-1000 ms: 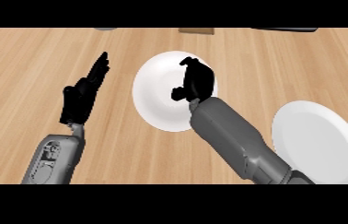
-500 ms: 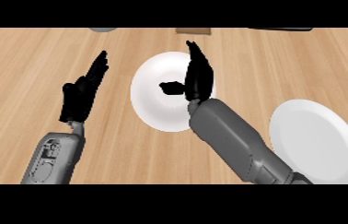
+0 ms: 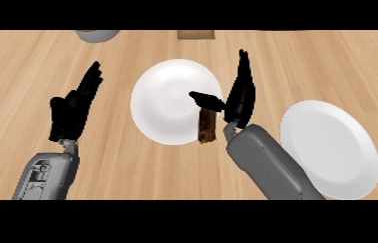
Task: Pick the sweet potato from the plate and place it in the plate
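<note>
A brown sweet potato (image 3: pixel 207 126) lies on the right part of a white plate (image 3: pixel 166 99) in the middle of the counter. My right hand (image 3: pixel 239 97) stands just right of it, fingers straight up and open, its thumb reaching over the potato's top end. A second white plate (image 3: pixel 332 147) sits at the right, partly behind my right forearm. My left hand (image 3: pixel 74 109) rests open at the left, fingers up, apart from both plates.
A grey bowl (image 3: pixel 97 35) shows at the top left edge and a brown block (image 3: pixel 196 34) at the top middle. Wooden counter surface spreads all around the plates.
My right hand has uncurled from over the plate and shifted right, fingers now straight up; the sweet potato has come into view on the plate. The left hand has stayed still.
</note>
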Controlling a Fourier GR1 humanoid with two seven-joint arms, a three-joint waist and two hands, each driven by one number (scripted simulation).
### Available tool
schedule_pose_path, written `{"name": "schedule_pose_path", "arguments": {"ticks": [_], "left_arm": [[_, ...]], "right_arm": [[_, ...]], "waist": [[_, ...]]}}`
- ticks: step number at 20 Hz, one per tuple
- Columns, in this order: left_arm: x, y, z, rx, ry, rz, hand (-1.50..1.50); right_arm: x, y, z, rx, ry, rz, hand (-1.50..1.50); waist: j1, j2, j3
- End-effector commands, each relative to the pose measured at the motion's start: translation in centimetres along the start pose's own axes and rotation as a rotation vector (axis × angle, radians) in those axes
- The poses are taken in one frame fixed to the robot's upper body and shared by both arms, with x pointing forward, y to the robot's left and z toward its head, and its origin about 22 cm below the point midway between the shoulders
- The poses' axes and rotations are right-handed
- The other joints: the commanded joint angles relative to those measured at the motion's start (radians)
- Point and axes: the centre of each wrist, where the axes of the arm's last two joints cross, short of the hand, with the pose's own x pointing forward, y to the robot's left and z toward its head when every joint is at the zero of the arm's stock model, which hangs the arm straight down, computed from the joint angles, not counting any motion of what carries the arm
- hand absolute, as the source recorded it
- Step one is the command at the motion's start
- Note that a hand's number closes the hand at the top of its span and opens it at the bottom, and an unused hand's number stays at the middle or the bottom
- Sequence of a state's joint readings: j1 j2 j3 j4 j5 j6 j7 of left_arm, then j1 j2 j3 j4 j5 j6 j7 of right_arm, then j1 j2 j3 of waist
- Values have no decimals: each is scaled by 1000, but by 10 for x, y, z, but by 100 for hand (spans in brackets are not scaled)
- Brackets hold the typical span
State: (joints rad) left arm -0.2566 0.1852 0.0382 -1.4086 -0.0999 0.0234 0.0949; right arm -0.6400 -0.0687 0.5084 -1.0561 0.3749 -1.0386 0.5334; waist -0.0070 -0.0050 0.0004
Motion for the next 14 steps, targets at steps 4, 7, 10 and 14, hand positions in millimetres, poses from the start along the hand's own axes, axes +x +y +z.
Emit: {"name": "schedule_pose_path", "arguments": {"ticks": [4,7,10,14], "left_arm": [[-7,-12,1,14,1,-17,0],[12,4,-12,11,12,15,0],[13,-8,-8,-1,8,15,0],[23,2,-2,-23,-8,8,0]], "right_arm": [[-42,-65,27,-51,31,-53,-150],[-47,-103,44,-16,25,-67,-150],[-57,-137,34,-33,6,-53,-150],[-73,-147,20,-54,10,-63,-150]], "waist": [[-5,3,0],[-10,2,0],[-2,4,0],[7,5,0]]}}
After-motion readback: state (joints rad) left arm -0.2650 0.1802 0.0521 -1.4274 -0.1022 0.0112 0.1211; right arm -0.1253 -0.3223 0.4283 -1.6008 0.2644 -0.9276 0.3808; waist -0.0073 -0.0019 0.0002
